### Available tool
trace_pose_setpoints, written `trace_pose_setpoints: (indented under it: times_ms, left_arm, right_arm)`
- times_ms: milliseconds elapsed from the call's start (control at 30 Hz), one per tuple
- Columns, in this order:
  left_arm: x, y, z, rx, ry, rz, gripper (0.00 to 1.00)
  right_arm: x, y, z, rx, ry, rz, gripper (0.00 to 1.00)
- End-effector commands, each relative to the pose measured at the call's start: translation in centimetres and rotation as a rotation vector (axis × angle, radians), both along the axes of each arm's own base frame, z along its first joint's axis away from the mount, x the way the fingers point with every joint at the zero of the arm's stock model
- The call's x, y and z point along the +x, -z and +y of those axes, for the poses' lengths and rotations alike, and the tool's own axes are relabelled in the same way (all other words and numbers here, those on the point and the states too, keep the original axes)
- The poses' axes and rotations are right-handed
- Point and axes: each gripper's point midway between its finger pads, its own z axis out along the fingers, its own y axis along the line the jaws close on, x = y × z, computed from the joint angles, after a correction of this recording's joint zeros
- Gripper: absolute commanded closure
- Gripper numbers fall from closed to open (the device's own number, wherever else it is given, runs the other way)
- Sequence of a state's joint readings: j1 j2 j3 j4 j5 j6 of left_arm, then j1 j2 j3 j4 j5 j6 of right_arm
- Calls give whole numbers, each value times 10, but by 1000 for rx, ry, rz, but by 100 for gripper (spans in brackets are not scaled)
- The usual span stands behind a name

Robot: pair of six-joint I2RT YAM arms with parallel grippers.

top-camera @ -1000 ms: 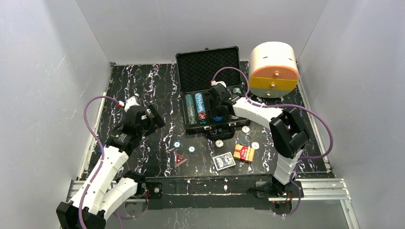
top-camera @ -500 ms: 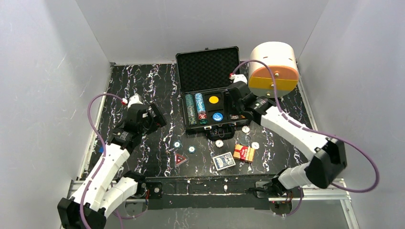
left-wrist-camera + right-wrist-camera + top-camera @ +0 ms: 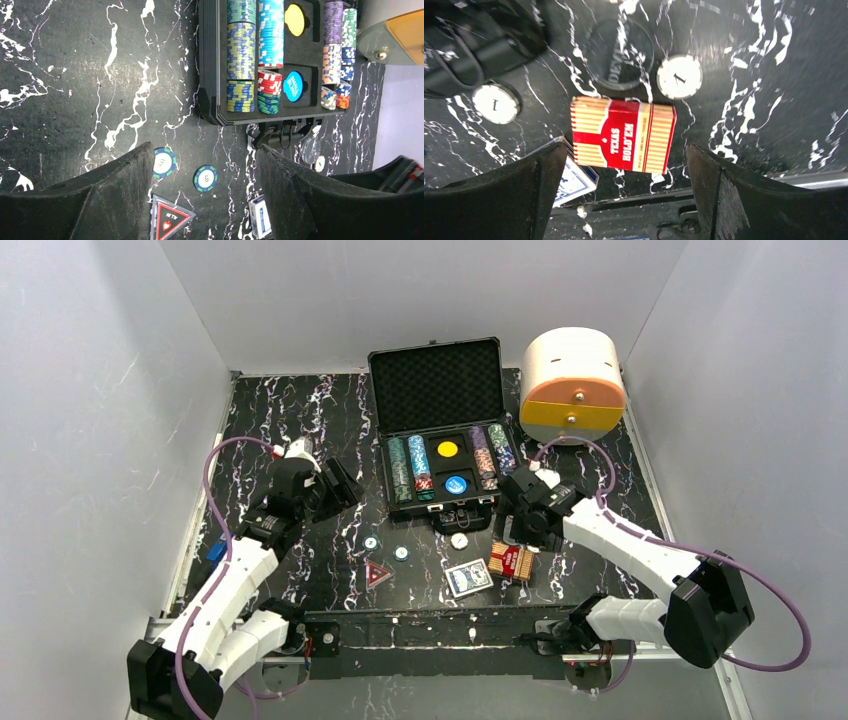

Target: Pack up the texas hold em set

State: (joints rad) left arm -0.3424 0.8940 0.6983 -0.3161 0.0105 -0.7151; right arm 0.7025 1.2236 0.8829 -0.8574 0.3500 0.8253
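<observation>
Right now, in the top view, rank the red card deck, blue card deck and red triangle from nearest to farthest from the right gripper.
From the right gripper:
1. Red card deck, just below it, towards the near edge.
2. Blue card deck, left of the red one.
3. Red triangle, farther left still.
</observation>
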Motion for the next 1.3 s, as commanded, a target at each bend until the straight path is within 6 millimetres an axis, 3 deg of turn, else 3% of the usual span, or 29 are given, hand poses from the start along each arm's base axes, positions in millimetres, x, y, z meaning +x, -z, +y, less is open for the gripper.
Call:
trace_pose_setpoints:
  times_ms: [0,400,667,767,1033,1167,1267]
  left_arm:
    - [0,-1,-5,-28,11,-9,27]
    - [-9,2,-1,-16,14,-4,25]
    - [-11,5,1,-15,1,3,25]
    - [-12,5,3,-13,-4,4,25]
    - [-15,8,4,-10,-5,13,25]
    - [-14,9,6,-2,-18,14,25]
    - [-13,10,9,12,-27,13,25]
  right_arm:
    - [-7,10,17,156,154,16,1]
    - [-14,51,25,175,173,82,1]
    - [-22,70,12,57,144,137,1]
    - [-21,68,7,7,149,131,1]
    - [-4,38,7,-56,146,46,1]
    - [-5,46,-3,-117,159,55,1]
    - [-7,51,3,-84,137,63,1]
